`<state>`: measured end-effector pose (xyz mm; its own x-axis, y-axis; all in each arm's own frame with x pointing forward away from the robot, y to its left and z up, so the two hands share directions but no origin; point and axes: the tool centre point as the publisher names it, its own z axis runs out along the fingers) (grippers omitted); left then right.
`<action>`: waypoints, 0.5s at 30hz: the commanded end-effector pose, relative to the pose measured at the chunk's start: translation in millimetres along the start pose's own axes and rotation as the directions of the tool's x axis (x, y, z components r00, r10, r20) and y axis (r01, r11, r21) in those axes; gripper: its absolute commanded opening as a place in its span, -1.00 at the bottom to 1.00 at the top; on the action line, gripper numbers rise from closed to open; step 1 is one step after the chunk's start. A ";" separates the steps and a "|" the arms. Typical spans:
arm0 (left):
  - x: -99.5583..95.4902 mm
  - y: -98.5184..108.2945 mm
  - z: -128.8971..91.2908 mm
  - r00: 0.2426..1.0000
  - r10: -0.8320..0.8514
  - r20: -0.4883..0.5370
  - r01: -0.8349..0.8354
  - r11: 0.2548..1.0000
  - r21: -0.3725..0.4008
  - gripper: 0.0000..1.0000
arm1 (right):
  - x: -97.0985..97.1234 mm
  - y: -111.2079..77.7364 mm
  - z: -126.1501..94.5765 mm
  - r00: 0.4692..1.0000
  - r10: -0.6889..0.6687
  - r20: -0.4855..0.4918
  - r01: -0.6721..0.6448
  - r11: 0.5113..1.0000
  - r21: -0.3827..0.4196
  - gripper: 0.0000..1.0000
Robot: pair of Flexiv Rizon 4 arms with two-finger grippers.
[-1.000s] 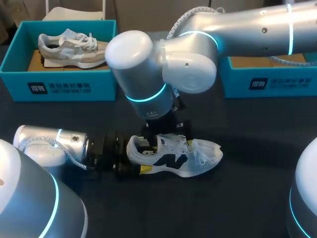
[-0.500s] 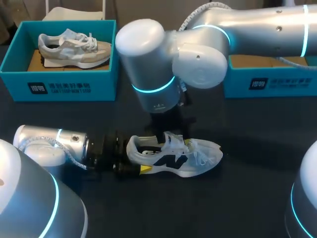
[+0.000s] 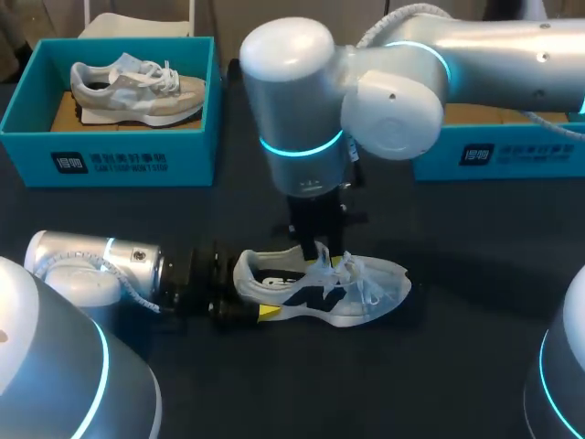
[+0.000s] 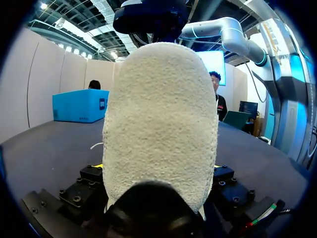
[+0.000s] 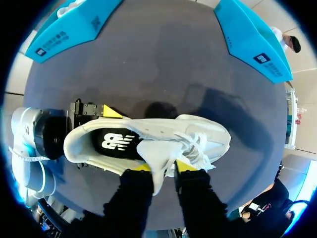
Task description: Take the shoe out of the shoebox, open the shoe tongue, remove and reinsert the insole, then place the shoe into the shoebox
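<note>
From above, the right arm has lifted and swung toward its own side over the last second. Its right gripper now stands taller over the white shoe, closing on the tongue at the throat. The shoe has not shifted. It lies on its sole on the table, out of its box, with the left gripper clamped across the heel end. My guess is that the tongue-opening step is nearly through and the insole comes next.

From the left wrist, the shoe's fuzzy heel fills nearly everything, wedged between the black finger blocks on either side (so a firm hold, as far as I can tell).

From the right wrist, the two fingers stand apart with the pale tongue flap between them, and the dark insole shows in the opened mouth.

The table is dark and matte. A teal shoebox holding a grey shoe sits at the far left, and a second teal box at the far right. Both are well apart from the work, which leaves open space around the shoe.
</note>
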<state>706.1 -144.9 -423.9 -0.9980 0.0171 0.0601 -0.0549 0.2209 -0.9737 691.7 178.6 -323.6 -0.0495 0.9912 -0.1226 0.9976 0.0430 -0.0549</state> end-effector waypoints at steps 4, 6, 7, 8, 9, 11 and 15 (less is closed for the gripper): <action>-0.1 5.0 -2.4 1.000 0.000 0.004 0.000 1.000 0.001 -1.00 | -35.1 -1.7 -6.1 0.983 -0.027 -0.183 0.028 1.000 0.001 -1.00; -0.1 5.0 -2.4 1.000 0.000 0.004 0.000 1.000 0.001 -1.00 | -46.8 -2.2 -6.2 0.973 -0.029 -0.230 0.031 0.999 0.006 -1.00; -0.1 5.0 -2.4 1.000 0.000 0.004 0.000 1.000 0.001 -1.00 | -52.3 -2.9 -6.1 0.964 -0.031 -0.264 0.033 0.999 0.002 -1.00; -0.1 5.0 -2.4 1.000 0.000 0.004 0.000 1.000 0.001 -1.00 | -58.2 -3.7 -5.6 0.955 -0.033 -0.293 0.037 0.999 0.008 -1.00; -0.1 5.0 -2.4 1.000 0.000 0.004 0.000 1.000 0.001 -1.00 | -63.3 -4.3 -4.6 0.949 -0.034 -0.314 0.038 0.999 0.007 -1.00; -0.1 5.0 -2.4 1.000 0.000 0.004 0.000 1.000 0.001 -1.00 | -73.4 -5.5 -1.4 0.928 -0.030 -0.371 0.040 0.999 0.019 -1.00; -0.1 5.0 -2.4 1.000 0.000 0.004 0.000 1.000 0.001 -1.00 | -86.6 -7.9 6.2 0.903 -0.007 -0.429 0.028 0.999 0.042 -1.00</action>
<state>706.2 -144.8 -424.0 -0.9981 0.0169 0.0600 -0.0548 0.2212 -0.9737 689.6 118.7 -316.1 -0.0700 0.9973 -0.0241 0.9923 0.0672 -0.1041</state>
